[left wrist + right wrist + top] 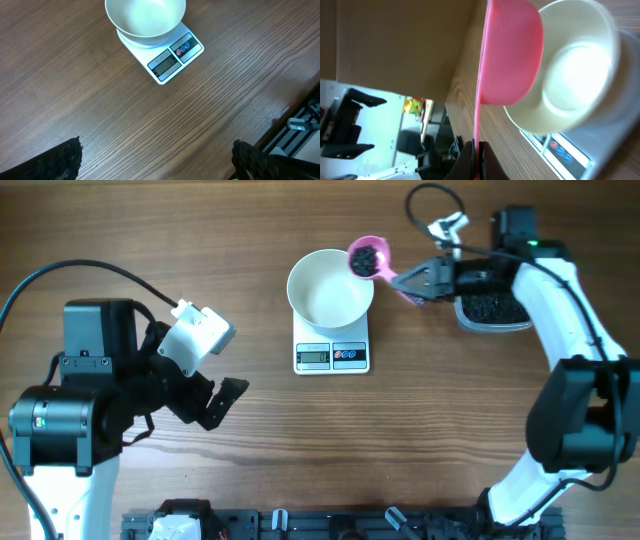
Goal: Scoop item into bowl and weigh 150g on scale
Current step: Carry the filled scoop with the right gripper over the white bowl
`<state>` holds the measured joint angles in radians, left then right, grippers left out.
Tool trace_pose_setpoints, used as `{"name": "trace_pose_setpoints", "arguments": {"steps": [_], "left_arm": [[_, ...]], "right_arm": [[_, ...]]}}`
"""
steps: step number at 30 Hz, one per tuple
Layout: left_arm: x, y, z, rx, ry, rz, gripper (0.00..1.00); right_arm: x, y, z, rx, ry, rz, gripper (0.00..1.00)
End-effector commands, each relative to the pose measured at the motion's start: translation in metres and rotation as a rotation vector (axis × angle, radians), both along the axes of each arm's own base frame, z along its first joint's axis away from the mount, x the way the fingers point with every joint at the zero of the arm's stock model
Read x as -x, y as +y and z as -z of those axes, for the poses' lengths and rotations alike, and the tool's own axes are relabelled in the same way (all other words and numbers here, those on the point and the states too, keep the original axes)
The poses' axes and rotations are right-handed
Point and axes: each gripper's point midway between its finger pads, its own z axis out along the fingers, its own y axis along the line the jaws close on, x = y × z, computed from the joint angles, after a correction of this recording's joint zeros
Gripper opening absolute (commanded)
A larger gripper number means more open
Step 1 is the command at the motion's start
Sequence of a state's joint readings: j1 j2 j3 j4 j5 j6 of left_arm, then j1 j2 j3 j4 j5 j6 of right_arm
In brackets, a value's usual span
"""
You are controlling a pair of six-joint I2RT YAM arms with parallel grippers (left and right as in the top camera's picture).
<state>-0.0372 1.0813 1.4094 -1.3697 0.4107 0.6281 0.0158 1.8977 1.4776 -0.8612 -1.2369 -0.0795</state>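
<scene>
From above, the readout on the scale (332, 355) is too small to read, and the bowl (330, 287) covers most of its top. The right arm (550, 290) hides part of the tub (490, 329). The left wrist view crops the bowl's far rim. From the right wrist the scoop (512, 55) turns its back, contents hidden.

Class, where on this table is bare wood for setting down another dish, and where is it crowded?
Bare: the wood between left arm and scale, and in front of the scale towards the right arm. Crowded: between bowl and tub, where the scoop hangs.
</scene>
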Motion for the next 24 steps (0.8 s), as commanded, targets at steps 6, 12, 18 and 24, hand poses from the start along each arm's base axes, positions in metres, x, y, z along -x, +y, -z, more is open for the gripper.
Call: {"name": "trace_pose_setpoints", "arguments": {"steps": [6, 12, 18, 24], "left_arm": [[0.000, -0.001, -0.006, 0.005, -0.024, 0.016, 1.00], [0.000, -0.001, -0.006, 0.005, -0.024, 0.016, 1.00], [0.000, -0.001, -0.006, 0.005, -0.024, 0.016, 1.00], [0.000, -0.001, -0.006, 0.005, -0.024, 0.016, 1.00]], "right_arm": [[-0.002, 0.039, 0.031, 0.300, -0.180, -0.057, 0.05], [-0.004, 0.045, 0.049, 0.456, -0.250, -0.070, 0.04], [-0.010, 0.042, 0.057, 0.596, -0.311, -0.058, 0.05], [-0.028, 0.032, 0.039, 0.764, -0.441, 0.026, 0.05]]}}
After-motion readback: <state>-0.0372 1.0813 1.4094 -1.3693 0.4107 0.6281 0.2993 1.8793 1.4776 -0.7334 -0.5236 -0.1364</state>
